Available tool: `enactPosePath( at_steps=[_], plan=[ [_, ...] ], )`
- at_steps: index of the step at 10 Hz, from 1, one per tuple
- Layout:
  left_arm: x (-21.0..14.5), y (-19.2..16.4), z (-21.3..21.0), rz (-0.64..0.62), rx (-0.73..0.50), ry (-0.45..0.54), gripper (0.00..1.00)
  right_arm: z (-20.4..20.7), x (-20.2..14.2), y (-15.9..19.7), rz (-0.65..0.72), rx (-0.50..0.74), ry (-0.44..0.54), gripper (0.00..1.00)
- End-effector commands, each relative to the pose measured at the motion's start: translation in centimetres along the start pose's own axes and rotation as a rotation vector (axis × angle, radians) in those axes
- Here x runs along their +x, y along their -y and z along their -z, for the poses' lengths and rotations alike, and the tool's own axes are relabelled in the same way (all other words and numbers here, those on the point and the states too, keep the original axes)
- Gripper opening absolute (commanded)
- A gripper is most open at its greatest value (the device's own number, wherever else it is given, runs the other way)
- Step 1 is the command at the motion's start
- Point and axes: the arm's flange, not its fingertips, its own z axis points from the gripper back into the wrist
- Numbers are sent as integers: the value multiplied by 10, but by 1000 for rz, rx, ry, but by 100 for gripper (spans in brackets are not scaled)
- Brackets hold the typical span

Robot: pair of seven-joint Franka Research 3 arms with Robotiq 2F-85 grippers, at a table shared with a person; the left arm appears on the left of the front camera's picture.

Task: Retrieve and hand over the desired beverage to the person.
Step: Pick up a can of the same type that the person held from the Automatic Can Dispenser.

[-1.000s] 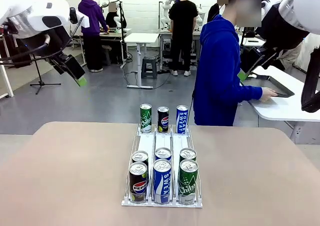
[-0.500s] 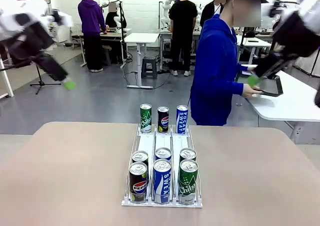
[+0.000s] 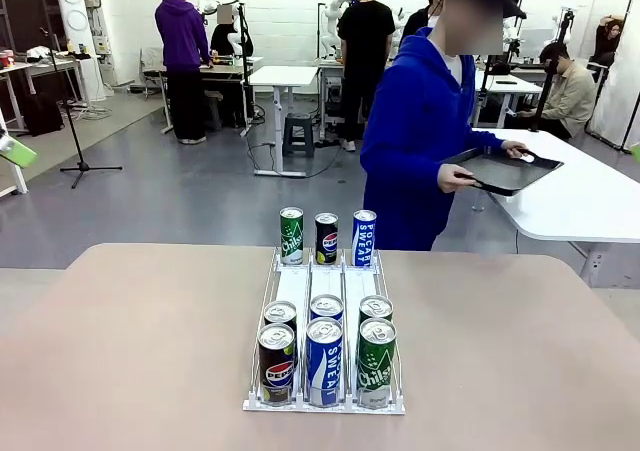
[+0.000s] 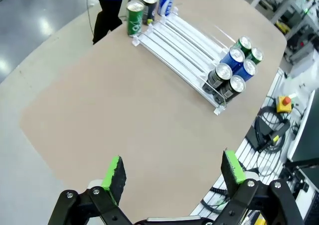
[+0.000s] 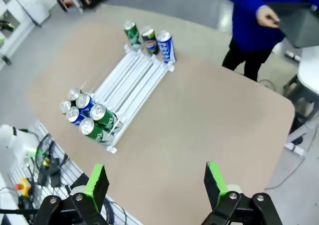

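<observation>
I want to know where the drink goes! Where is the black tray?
In the front view the black tray is on the right, held by the person in the blue hoodie standing beyond the table's far edge.

Tan surface (image 3: 130,341), rounded corners. One white three-lane rack (image 3: 296,283) lies on it at mid-width, running from the near side to the far side. Near end of rack: six cans (image 3: 324,359), two per lane. Far end: three cans (image 3: 326,237), upright in a row: green, black, blue.
</observation>
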Motion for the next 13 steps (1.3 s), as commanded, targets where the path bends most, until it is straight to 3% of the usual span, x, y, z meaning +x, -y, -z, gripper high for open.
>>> enactPosePath(
  at_steps=[1,4,13],
  plan=[
    [-5,6,-6,-33,2,45,100,-14,-21,1,15,36,49,100],
    [-11,15,-18,-39,8,81,100,-21,-31,14,81,31,49,100],
    [-8,5,-21,-41,22,63,100,-31,-27,10,59,-3,42,100]
  ],
)
